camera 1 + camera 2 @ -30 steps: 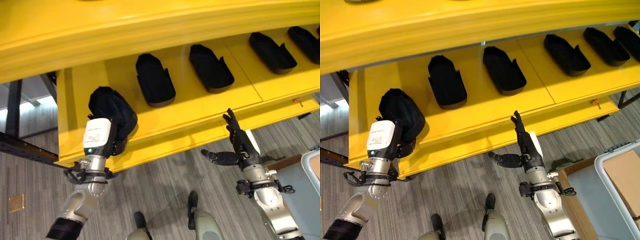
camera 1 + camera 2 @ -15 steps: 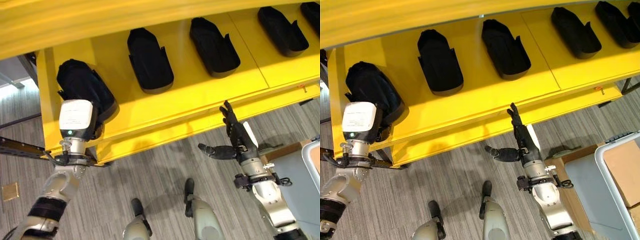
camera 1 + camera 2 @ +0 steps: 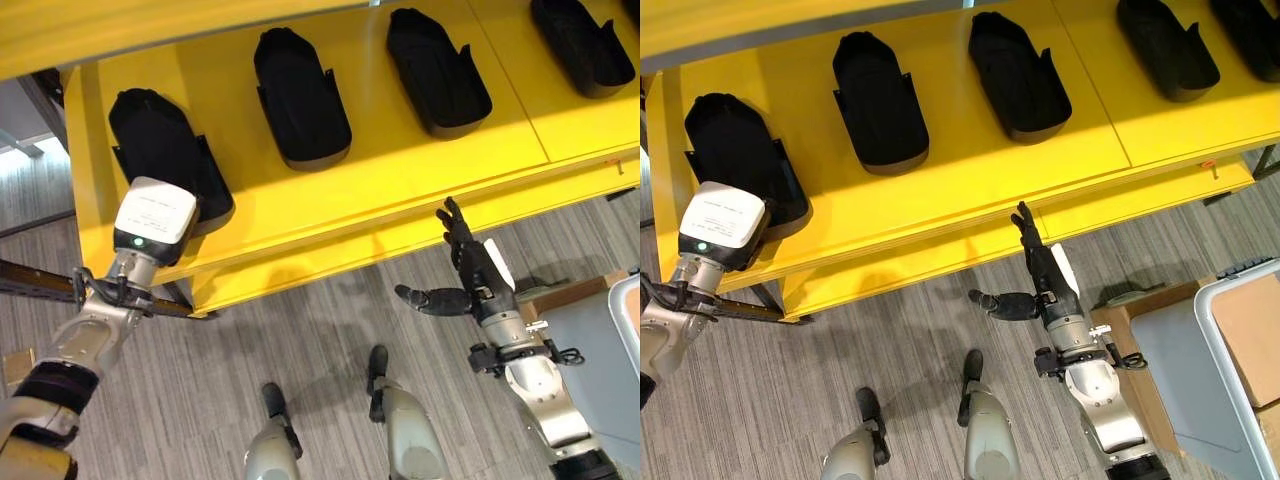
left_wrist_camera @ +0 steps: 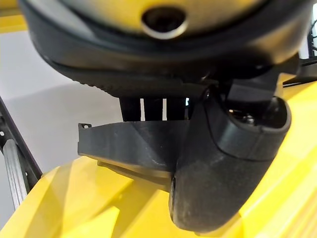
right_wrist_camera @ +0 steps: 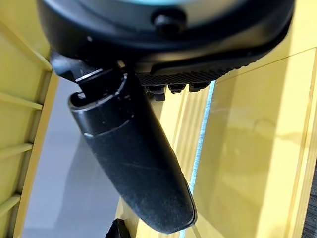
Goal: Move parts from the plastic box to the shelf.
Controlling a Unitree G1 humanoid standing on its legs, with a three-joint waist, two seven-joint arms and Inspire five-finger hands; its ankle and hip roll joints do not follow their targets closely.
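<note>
Left eye view: setting the black part [image 3: 160, 155] flat on the yellow shelf [image 3: 390, 190] at upper left, no longer tilted; left robot hand [image 3: 155, 215] still gripping its near end. Left wrist view: fingers resting straight against the part. Right eye view: right robot hand [image 3: 1040, 285] hanging spread, empty.

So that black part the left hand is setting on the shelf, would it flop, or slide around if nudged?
Probably stiff: the black part keeps crisp walls and a rim like its neighbours. It looks hollow, so likely light. It lies flat on the smooth yellow shelf, so a nudge from the left hand might slide it, not tip it.
</note>
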